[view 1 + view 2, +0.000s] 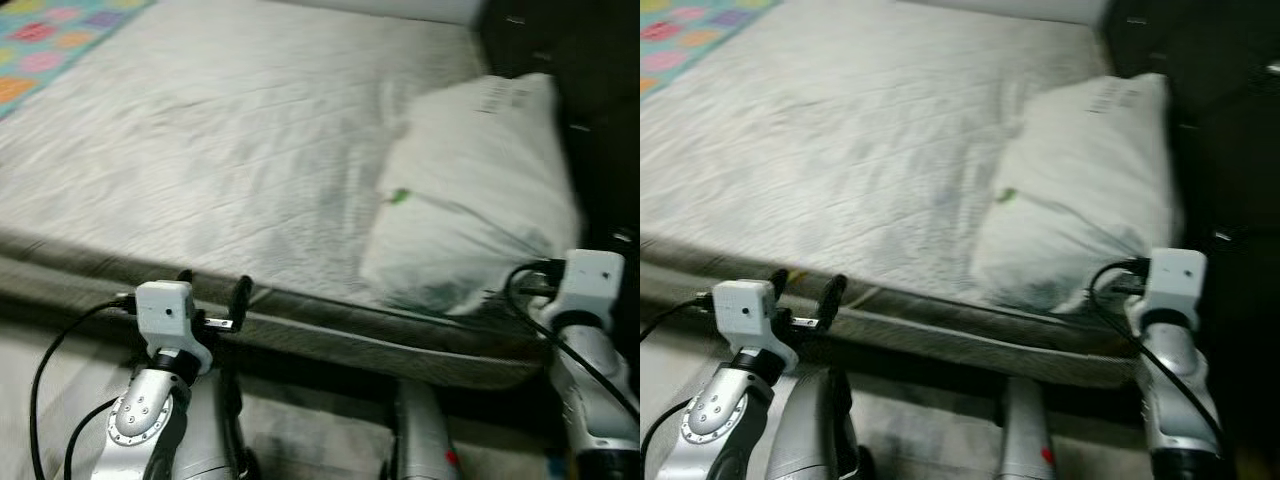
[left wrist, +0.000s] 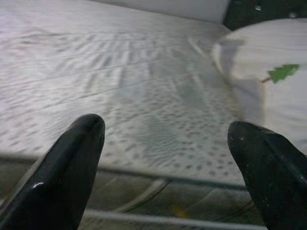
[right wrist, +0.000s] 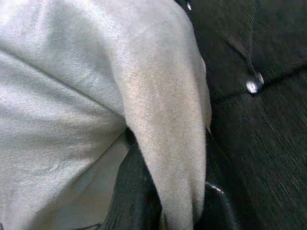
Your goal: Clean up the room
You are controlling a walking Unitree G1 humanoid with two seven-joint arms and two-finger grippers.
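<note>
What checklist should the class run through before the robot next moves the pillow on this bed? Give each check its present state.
1. Right tool gripping the pillow: ok; its black fingers pinch a fold of the pillow's fabric.
2. Left tool free: ok, open, holding nothing, at the near edge of the mattress.
3. Pillow fully on the mattress: ok; its near corner lies just inside the edge.
4. Mattress surface beside the pillow free of items: ok, bare sheet.
5. Clearance from the dark tufted headboard: cannot tell; it lies close beside the gripped fold.
</note>
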